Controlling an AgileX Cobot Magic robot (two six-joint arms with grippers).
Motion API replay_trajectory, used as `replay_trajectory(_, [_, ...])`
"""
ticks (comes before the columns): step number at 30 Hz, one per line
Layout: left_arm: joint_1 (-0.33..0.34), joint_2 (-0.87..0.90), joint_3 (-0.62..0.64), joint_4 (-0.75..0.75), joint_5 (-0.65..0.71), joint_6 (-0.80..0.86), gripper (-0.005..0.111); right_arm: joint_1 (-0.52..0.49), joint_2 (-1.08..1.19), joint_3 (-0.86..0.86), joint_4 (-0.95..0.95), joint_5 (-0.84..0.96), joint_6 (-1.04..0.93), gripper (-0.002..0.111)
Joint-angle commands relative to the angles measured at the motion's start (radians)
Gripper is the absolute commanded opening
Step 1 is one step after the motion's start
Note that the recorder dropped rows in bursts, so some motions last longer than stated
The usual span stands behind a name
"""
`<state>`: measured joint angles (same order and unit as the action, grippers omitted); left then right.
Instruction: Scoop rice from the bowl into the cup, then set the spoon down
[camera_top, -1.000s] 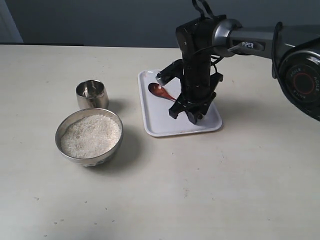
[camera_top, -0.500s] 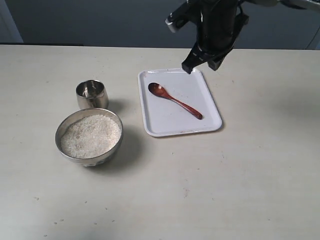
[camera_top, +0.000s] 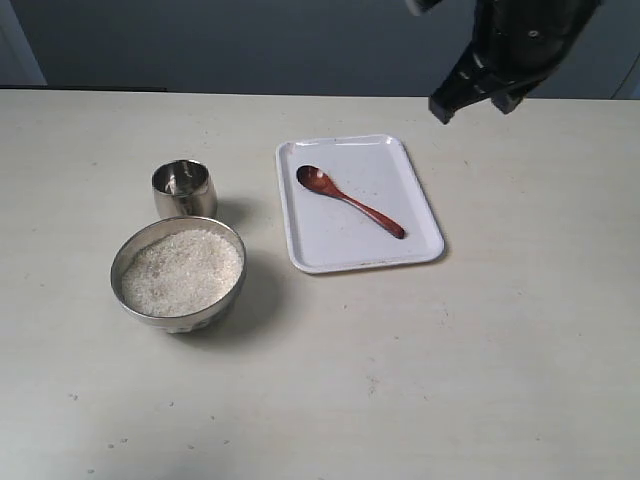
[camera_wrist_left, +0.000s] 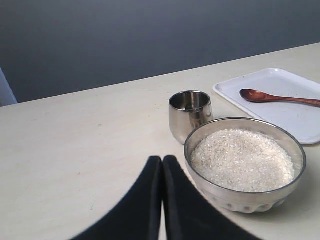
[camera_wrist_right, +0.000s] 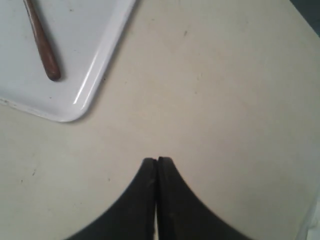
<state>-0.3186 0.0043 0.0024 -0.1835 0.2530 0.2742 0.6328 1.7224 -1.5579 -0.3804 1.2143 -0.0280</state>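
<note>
both jaw pairs pressed together, empty: left gripper (camera_wrist_left: 162, 159) near the bowl (camera_wrist_left: 235, 200), right gripper (camera_wrist_right: 156, 161) high over the table (camera_wrist_right: 225, 100) beside the tray (camera_wrist_right: 75, 75) with the spoon (camera_wrist_right: 42, 45).

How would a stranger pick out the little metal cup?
Look left of the white tray for the wide steel bowl of rice. Right beside it, on the far side, stands the cup: a small, shiny, round-sided tumbler, much narrower than the bowl.
</note>
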Motion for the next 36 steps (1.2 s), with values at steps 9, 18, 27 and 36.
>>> replay_trajectory(9, [-0.005, -0.004, -0.002, 0.001, -0.014, -0.003, 0.001, -0.005, -0.519, 0.405, 0.005, -0.014, 0.220, -0.001])
replay_trajectory(18, [-0.005, -0.004, -0.002, 0.001, -0.014, -0.003, 0.001, -0.005, -0.725, 0.549, 0.188, 0.007, 0.276, -0.001])
replay_trajectory(27, [-0.005, -0.004, -0.002, 0.001, -0.014, -0.003, 0.001, -0.005, -0.768, 0.560, 0.070, -0.044, 0.450, -0.001])
replay_trajectory(36, [-0.005, -0.004, -0.002, -0.001, -0.014, -0.003, 0.001, -0.145, -0.975, 0.847, 0.025, -0.680, 0.446, -0.001])
